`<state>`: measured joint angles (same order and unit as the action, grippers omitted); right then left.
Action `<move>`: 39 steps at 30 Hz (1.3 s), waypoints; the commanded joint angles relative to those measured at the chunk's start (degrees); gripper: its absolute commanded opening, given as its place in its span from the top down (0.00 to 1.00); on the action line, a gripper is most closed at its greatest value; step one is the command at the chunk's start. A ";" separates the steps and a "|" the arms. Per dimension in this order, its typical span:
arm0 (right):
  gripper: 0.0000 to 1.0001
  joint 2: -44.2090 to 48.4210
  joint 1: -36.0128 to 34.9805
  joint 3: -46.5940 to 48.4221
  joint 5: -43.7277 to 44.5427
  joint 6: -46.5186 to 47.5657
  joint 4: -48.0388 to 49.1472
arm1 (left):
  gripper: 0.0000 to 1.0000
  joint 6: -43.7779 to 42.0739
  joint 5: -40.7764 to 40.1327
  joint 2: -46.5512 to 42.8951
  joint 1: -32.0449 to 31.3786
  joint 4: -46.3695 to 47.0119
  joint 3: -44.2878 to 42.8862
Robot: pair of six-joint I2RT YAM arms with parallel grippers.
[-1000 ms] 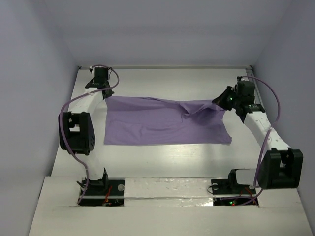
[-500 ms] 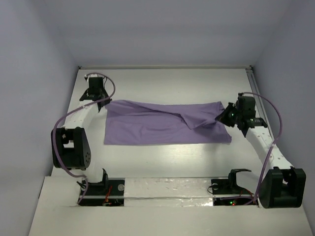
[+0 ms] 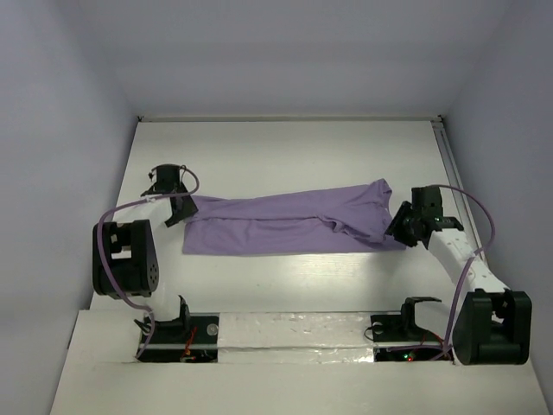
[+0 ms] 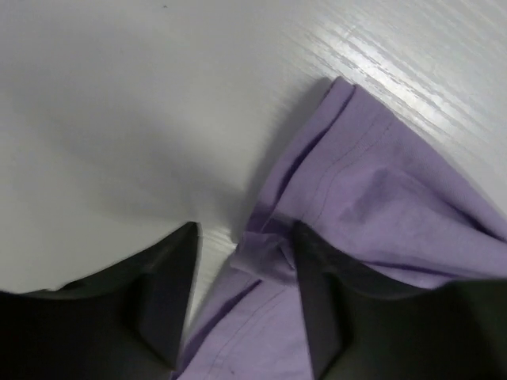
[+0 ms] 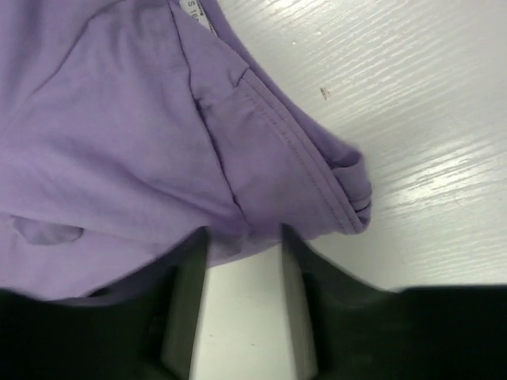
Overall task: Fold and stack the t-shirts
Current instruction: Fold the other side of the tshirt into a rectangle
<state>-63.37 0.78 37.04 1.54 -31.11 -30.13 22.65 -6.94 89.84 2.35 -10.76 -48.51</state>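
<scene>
The lavender t-shirt lies folded into a long narrow band across the middle of the white table. My left gripper sits low at its left end, and my right gripper at its right end. In the left wrist view the left gripper is open, with a small bunched fold of the t-shirt lying loose between its fingers. In the right wrist view the right gripper is open. The hemmed edge of the t-shirt rests just at its fingertips, unclamped.
Pale walls enclose the table on the left, back and right. A raised white ledge with both arm bases runs along the near edge. Purple cables loop beside each arm. Bare tabletop lies beyond the shirt.
Both grippers carried the shirt's far edge toward the near side, folding it into a narrower band. They then dropped to the table and opened from shut.
</scene>
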 commanded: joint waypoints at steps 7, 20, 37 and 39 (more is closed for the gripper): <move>0.78 4.22 -3.05 8.49 -4.52 7.91 -0.19 | 0.46 0.72 0.17 -14.78 -0.50 0.66 -2.11; 0.53 -15.28 -26.88 11.48 -5.33 -1.67 10.08 | 0.73 1.95 1.31 -8.98 -6.74 2.41 -0.53; 0.58 -26.89 -27.49 14.90 4.87 -5.27 13.96 | 0.72 1.43 3.86 -8.98 -6.74 3.73 1.04; 0.64 -27.76 -27.49 15.34 5.75 -5.36 13.52 | 0.72 1.60 4.21 -9.16 -6.74 4.00 1.58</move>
<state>-89.86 -26.35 49.69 3.81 -35.55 -18.74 24.03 -3.60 82.67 -4.45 -7.94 -48.21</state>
